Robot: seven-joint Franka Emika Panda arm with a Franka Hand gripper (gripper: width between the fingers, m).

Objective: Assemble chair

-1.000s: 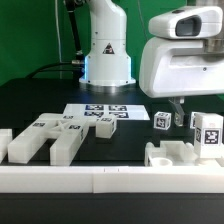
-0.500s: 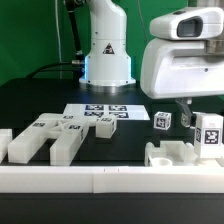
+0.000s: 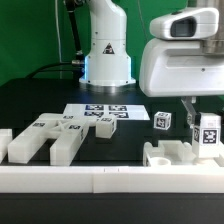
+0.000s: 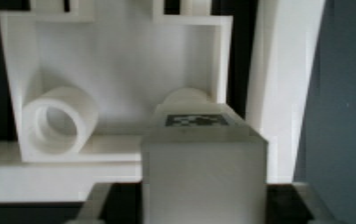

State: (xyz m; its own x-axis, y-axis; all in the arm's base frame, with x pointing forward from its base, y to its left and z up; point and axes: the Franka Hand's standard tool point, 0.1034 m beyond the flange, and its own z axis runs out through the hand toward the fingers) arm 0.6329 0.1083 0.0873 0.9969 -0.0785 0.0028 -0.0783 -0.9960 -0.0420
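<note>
While the gripper [image 3: 206, 126] straddles an upright tagged block [image 3: 209, 139] at the exterior view's right, grip unclear, the other chair parts [image 3: 45, 138] lie loose on the surface [image 3: 40, 103]; assembly has barely begun.

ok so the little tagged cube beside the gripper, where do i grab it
Probably by its two flat side faces, coming straight down from above. The small cube sits upright on the table, apart from the taller tagged block, so both of its sides look free.
</note>
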